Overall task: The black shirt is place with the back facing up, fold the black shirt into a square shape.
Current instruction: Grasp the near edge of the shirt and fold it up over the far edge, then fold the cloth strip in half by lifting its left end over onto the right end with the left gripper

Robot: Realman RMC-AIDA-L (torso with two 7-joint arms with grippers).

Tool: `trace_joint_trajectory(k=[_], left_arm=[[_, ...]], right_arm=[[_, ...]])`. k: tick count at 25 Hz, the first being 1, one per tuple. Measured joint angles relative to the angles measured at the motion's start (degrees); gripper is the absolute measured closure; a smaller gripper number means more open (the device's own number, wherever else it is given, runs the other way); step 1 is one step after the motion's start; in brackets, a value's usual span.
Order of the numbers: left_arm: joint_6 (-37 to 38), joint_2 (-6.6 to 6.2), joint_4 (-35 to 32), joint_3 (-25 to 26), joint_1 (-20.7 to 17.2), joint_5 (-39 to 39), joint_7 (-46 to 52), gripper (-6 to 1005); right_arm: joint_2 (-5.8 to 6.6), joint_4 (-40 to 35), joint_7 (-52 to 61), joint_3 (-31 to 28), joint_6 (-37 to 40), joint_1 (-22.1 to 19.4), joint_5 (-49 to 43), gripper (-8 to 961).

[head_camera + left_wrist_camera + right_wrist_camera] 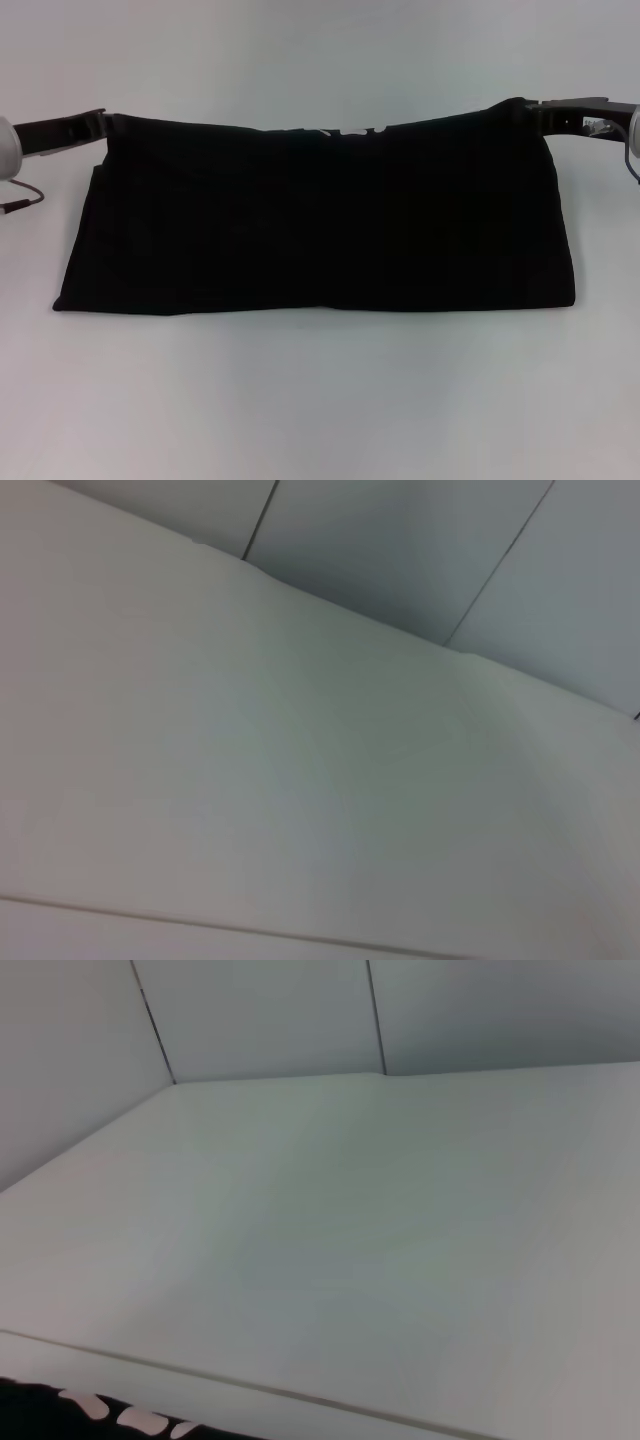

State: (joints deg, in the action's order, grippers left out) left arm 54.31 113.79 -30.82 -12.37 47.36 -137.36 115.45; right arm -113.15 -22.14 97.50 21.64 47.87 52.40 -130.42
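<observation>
— Where is the black shirt right now?

— In the head view it hangs as a wide dark band across the white table, already doubled over. Its lower edge rests on the tabletop in a nearly straight line, while the upper edge is stretched between the two arms and sags a little in the middle. A few pale marks show along that upper edge near the centre.

— And the grippers?

— The left gripper meets the shirt's upper left corner, and the right gripper meets the upper right corner — each reaches in from its own side. The fingers are clamped on the fabric, and both corners are lifted right where the grippers end.

— Do the wrist cameras help?

— Hardly. The left wrist view shows only bare table and pale wall panels. The right wrist view shows the same surface, with a sliver of black cloth and pale marks at one edge of the picture.
</observation>
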Motion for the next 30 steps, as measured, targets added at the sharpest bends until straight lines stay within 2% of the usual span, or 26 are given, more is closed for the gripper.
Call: trace_joint_trajectory(k=[7, 12, 16, 19, 21, 24, 29, 30], left_arm=[[-3.8, 1.57, 0.1, -1.5, 0.1, 2.3, -0.7, 864], [-11.2, 3.11, 0.8, -2.2, 0.0, 4.9, -2.3, 861], [-17.7, 3.48, 1.9, -2.2, -0.1, 5.4, -2.3, 792], [-18.4, 3.53, 1.7, -2.2, -0.8, 5.8, -2.0, 723], [-15.1, 3.33, 0.6, -1.9, -1.7, 5.9, -1.1, 678], [-4.4, 2.97, -3.3, -1.6, -4.2, 5.9, 1.7, 531], [12.7, 2.93, -10.1, -1.5, -8.9, 5.8, 7.1, 294], [12.7, 2.93, -10.1, -1.5, -8.9, 5.8, 7.1, 247]], right_arm=[[-0.55, 0.3, 0.1, 0.6, -1.3, 0.2, 0.0, 911], [-0.74, -0.3, 1.5, 0.8, -3.9, -0.1, 0.0, 859], [-0.36, -0.6, 2.9, 0.9, -5.6, -0.4, 0.0, 740], [0.57, -0.7, 3.5, 1.2, -3.6, -0.9, -0.1, 650], [1.49, -0.8, 4.8, 1.4, 0.0, -1.5, -0.3, 579], [2.7, -2.2, 6.8, 1.5, 7.5, -3.1, -0.2, 456], [3.77, -6.0, 10.6, 1.3, 18.9, -6.4, -0.1, 273], [3.95, -6.7, 11.2, 1.3, 21.3, -7.1, -0.1, 239]])
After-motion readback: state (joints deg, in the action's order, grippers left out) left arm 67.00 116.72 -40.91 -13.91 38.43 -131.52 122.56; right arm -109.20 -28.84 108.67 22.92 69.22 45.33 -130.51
